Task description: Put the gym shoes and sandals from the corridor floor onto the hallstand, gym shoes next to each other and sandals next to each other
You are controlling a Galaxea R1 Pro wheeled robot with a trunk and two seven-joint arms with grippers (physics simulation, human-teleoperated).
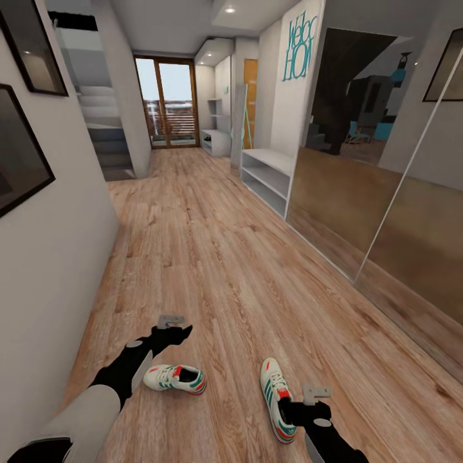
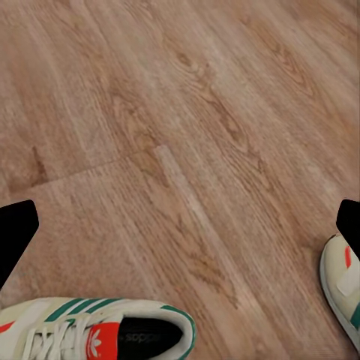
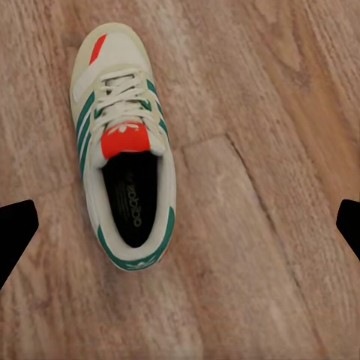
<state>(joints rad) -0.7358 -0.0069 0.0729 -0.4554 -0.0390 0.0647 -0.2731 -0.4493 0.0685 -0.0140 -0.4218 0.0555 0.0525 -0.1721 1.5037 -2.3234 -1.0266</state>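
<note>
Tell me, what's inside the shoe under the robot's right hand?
Inside the right gym shoe you can see a black insole with white printed lettering and a red tongue label. The toe end is covered by the laces and tongue, so that part stays hidden.

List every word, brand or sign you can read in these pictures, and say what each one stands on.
"adidas": on the dark insole of the gym shoe in the right wrist view, and of the other gym shoe in the left wrist view.
Teal wall lettering: apparently "Welc..." over "Hom...", partly cut off.
Red tongue labels: logo only, no readable words.
</note>
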